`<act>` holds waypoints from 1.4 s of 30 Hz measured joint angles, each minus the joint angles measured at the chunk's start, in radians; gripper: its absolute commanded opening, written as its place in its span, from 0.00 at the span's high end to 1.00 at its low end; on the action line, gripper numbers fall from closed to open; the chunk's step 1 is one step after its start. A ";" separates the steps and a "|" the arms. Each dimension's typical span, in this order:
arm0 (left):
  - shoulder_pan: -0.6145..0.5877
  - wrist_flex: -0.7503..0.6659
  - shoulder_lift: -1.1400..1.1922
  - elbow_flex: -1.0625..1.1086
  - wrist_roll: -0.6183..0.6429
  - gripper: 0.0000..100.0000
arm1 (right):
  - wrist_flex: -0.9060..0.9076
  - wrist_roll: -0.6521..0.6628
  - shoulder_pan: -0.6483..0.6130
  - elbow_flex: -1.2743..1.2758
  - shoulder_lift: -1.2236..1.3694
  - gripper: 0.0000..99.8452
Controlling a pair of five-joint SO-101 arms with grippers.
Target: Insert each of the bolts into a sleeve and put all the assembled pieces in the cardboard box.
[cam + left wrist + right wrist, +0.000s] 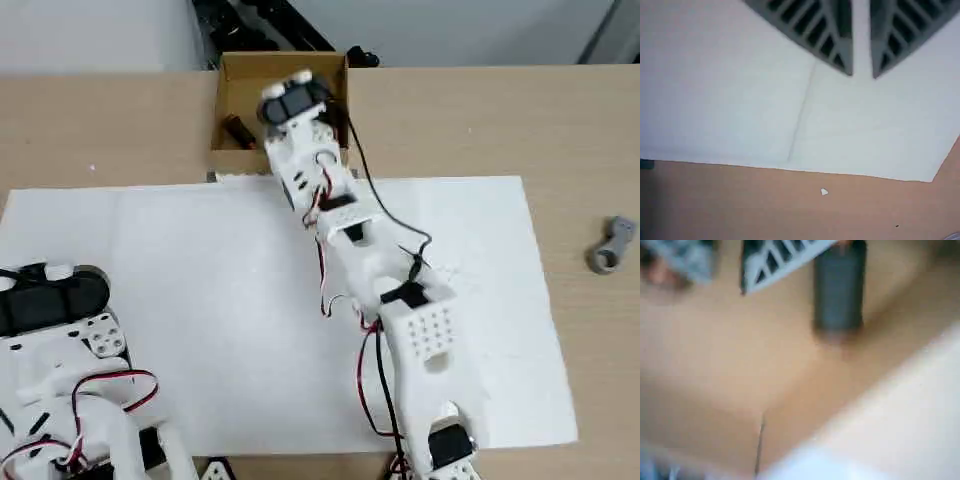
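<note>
- Seemingly near done: a dark sleeve [838,290] lies in the cardboard box [228,68], just beside the right gripper [722,260], whose jaws are spread and empty.
- The left gripper [861,60], all but pressed together, holds nothing above the white paper [740,90].
- A grey part [612,245] lies far from both, perhaps unhandled.
- Box walls crowd the right gripper; I judge the free room is upward.
</note>
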 measured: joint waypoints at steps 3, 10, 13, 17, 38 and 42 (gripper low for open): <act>0.000 0.000 0.000 0.000 0.000 0.99 | 0.123 0.000 0.000 -0.002 -0.104 1.00; 0.000 0.000 0.000 0.000 0.000 0.99 | 0.506 -0.003 0.000 -0.002 -0.298 1.00; 0.000 0.000 0.000 0.000 0.000 0.99 | 0.692 -0.058 0.000 -0.002 -0.388 1.00; 0.000 -0.002 0.000 0.000 0.000 0.99 | 0.924 -0.132 0.015 -0.002 -0.523 1.00; 0.000 -0.307 0.002 0.333 0.000 0.99 | 1.855 -0.153 0.041 0.077 -1.162 0.99; 0.000 -0.361 0.005 0.394 0.000 0.99 | 1.852 -0.153 0.040 0.273 -1.341 0.99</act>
